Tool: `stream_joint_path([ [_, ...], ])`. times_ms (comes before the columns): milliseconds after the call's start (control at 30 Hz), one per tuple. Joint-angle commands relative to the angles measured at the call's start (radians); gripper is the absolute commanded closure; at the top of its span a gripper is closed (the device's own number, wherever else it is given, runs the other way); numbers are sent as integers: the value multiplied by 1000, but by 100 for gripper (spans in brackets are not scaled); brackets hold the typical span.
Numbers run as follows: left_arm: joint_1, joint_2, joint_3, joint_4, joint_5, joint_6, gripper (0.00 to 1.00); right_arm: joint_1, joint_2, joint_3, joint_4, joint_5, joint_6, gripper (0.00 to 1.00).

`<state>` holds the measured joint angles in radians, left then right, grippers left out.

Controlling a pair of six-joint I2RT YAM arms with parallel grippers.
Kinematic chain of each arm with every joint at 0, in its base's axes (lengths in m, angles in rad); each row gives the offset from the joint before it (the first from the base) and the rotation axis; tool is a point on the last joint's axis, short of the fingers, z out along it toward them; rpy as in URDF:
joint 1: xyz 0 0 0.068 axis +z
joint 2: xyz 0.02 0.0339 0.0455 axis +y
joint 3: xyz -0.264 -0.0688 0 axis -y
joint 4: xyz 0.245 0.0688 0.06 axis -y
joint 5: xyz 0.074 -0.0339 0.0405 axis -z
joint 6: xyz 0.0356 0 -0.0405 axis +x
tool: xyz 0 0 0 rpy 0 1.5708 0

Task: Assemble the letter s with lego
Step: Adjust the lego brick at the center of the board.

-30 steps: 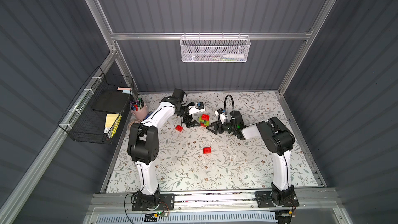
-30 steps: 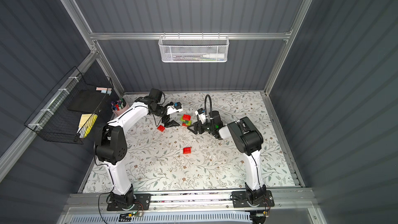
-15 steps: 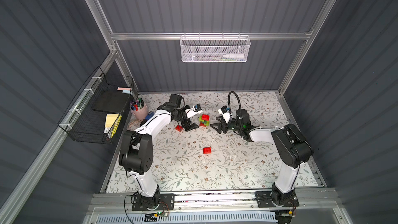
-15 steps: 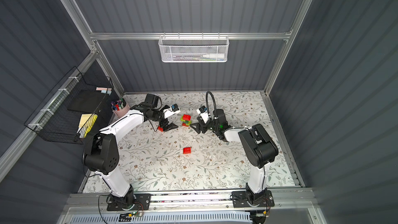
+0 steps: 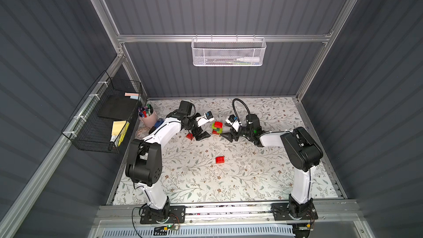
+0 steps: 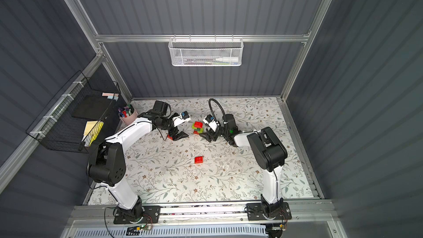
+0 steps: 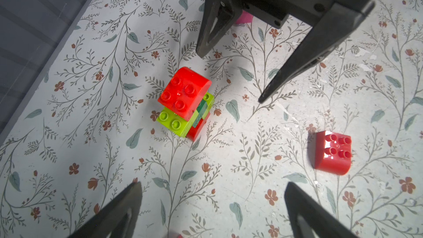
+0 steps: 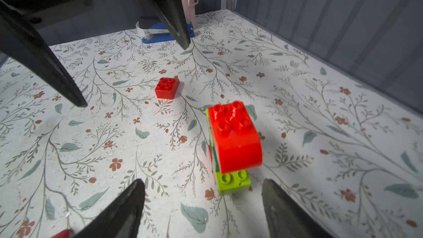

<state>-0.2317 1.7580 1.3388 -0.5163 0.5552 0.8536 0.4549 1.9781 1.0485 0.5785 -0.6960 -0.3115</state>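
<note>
Lego stack (image 5: 217, 128) stands upright toward the far edge of the tabletop (image 5: 263, 179), about mid-width. In both top views we find it between the left gripper (image 5: 202, 135) and the right gripper (image 5: 229, 135). Each is just beside it and neither touches; we cannot tell which is nearer. Both arms reach out low from the near edge, fingers angled down and inward. A square red brick (image 5: 189, 136) lies just beside the left gripper, on the side away from the stack. A curved red brick (image 5: 220, 159) lies well apart, toward the near edge. Left wrist view: jaws spread wide, empty, stack straight ahead, red cap over lime, dark green and red. Right wrist view: jaws spread, empty, stack close ahead. We judge the square brick the left arm's easier pick.
</note>
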Motion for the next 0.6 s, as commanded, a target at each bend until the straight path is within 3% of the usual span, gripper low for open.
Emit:
stream_joint_path([
  [0,6,-29,11,-53,-12,23,0,10,13,81,-135,-19,-111,18],
  [133,8,-22,14,-70,-17,38,1,25,27,127,-218,22,-136,18],
  [567,9,-74,-25,-86,-31,31,0,45,-2,68,-137,174,123,18],
])
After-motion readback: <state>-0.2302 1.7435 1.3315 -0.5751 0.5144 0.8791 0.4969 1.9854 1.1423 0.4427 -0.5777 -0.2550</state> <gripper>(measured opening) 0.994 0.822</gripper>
